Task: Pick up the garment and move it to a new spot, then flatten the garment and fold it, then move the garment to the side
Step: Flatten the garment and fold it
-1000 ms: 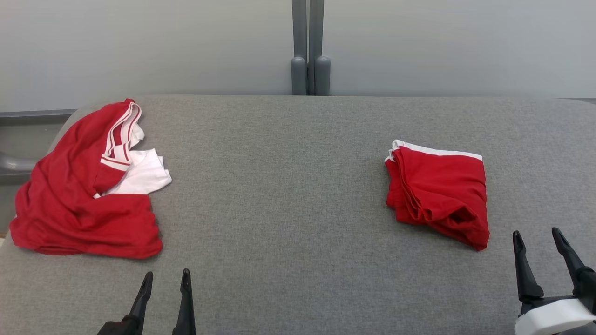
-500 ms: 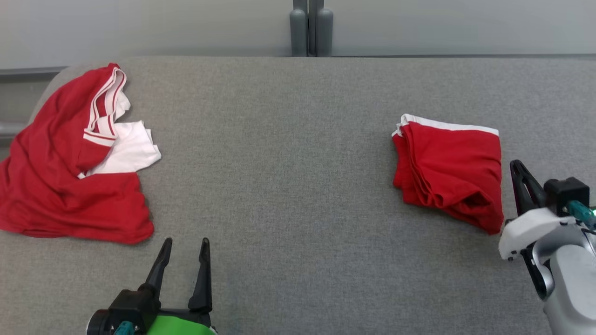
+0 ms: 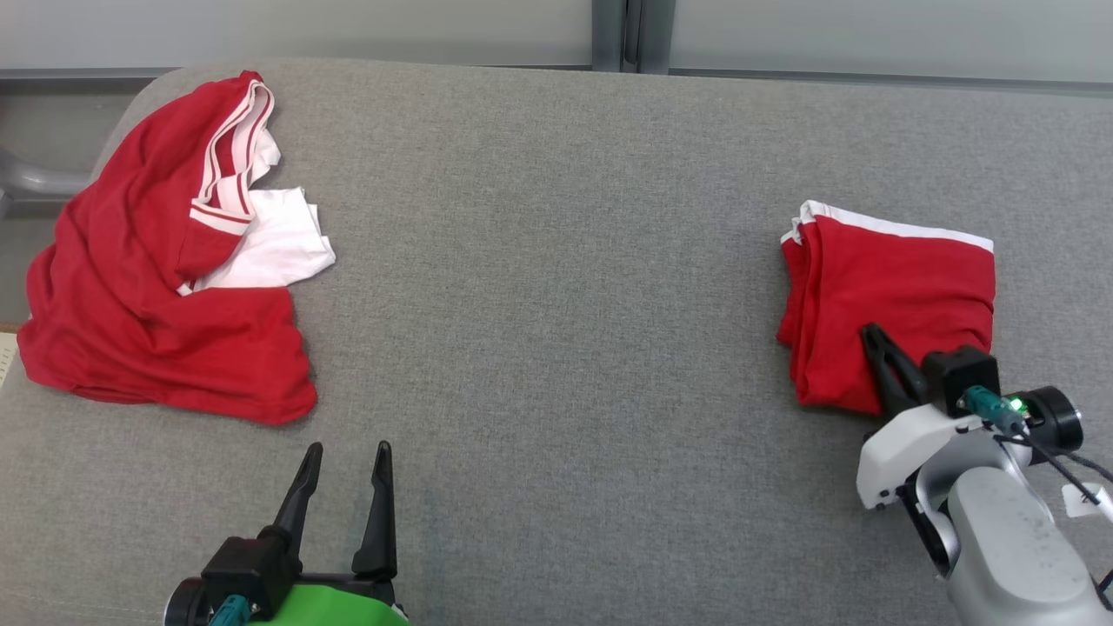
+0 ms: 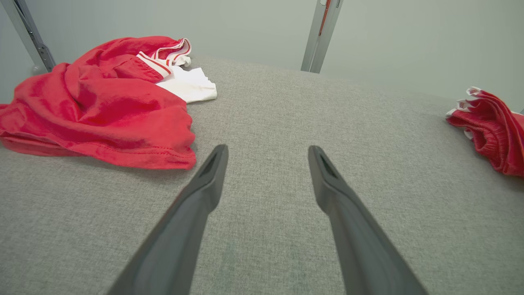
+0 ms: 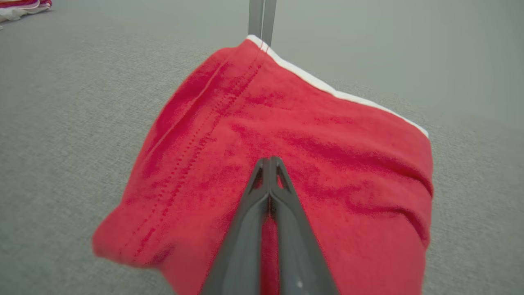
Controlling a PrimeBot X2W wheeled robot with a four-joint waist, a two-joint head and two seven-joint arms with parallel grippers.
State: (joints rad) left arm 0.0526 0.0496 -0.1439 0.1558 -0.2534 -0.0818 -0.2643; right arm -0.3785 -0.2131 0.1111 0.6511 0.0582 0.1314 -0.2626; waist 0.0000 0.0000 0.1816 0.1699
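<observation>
Under the right gripper [image 3: 872,335], folded garment's [image 3: 904,278] white hem [image 3: 904,228] faces away.

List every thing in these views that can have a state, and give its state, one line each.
Loose red and white garment: crumpled, unfolded, at the left end of the table.
Folded red garment: folded, lying on the right.
Left gripper: open, empty, over bare table.
Right gripper: shut, tips over the Folded red garment.

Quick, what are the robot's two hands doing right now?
Left gripper: open, holding nothing.
Right gripper: shut, tips on the folded garment; whether it pinches cloth cannot be told.
</observation>
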